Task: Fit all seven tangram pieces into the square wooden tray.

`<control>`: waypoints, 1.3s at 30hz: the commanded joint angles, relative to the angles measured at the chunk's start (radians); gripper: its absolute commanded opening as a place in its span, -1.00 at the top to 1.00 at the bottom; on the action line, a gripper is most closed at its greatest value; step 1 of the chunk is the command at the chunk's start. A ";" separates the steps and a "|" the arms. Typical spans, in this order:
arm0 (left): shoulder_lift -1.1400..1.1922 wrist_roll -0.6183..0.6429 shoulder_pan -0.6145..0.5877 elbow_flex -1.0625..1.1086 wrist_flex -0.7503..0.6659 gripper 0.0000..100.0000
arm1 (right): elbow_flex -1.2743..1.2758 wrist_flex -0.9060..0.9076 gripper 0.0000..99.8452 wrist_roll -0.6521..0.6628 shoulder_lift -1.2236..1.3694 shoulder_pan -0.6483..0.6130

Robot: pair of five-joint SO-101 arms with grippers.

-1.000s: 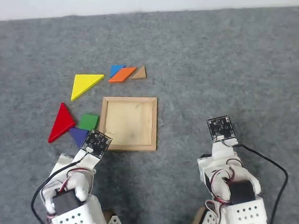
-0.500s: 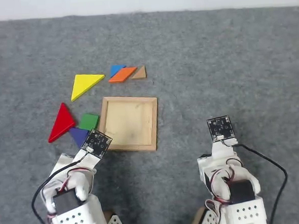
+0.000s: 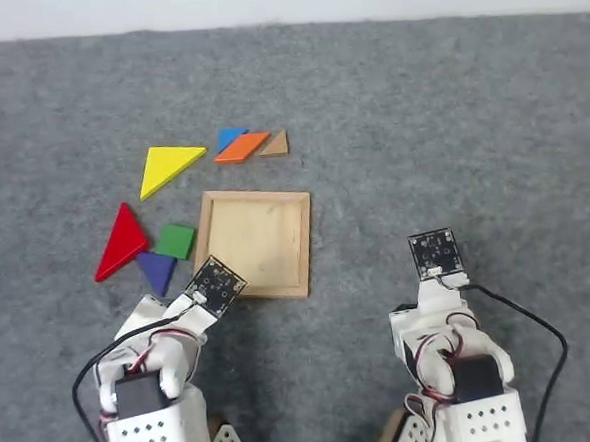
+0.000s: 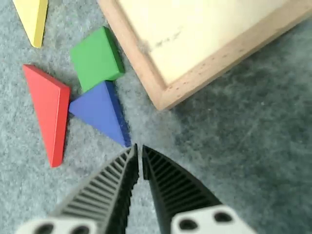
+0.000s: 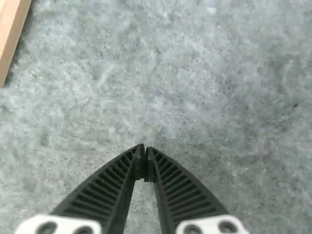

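Left wrist view | clenched, empty left gripper (image 4: 138, 150) just beside blue triangle (image 4: 100, 109) | clenched right gripper (image 5: 145, 148) over carpet (image 5: 195, 73) | unfilled wooden tray (image 3: 253, 194) near triangle | calls for opening wide, straddling straight edges, closing squarely

cuts off yellow triangle (image 4: 30, 17) and wooden tray (image 4: 139, 53) at the left wrist view's edge; lower left in the high view, hides a tray corner under a camera board (image 3: 217, 284).
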 commanded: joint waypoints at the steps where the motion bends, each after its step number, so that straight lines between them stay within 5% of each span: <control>1: -0.006 0.012 0.002 -0.012 0.009 0.98 | 0.012 -0.024 0.98 0.012 -0.018 0.008; 12: -0.005 0.012 0.006 -0.012 0.009 0.98 | 0.011 -0.030 0.98 0.012 -0.019 0.002; 17: -0.005 0.012 0.006 -0.012 0.009 0.98 | -0.034 -0.222 0.98 0.054 -0.021 0.019; 20: -0.006 0.012 0.008 -0.012 0.009 0.98 | -0.189 -0.297 0.99 0.241 -0.018 -0.053; 24: -0.009 0.011 0.005 -0.012 0.000 0.98 | -0.388 -0.295 0.99 0.178 0.008 -0.165; 31: -0.009 0.018 -0.003 -0.077 -0.110 0.98 | -0.597 -0.260 0.98 0.025 0.522 -0.200; 35: -0.002 0.147 -0.121 -0.300 -0.052 0.96 | -0.752 -0.220 0.98 0.012 0.935 -0.200; 39: 0.068 0.181 -0.193 -0.415 -0.049 0.73 | -0.796 -0.278 0.98 0.011 1.150 -0.208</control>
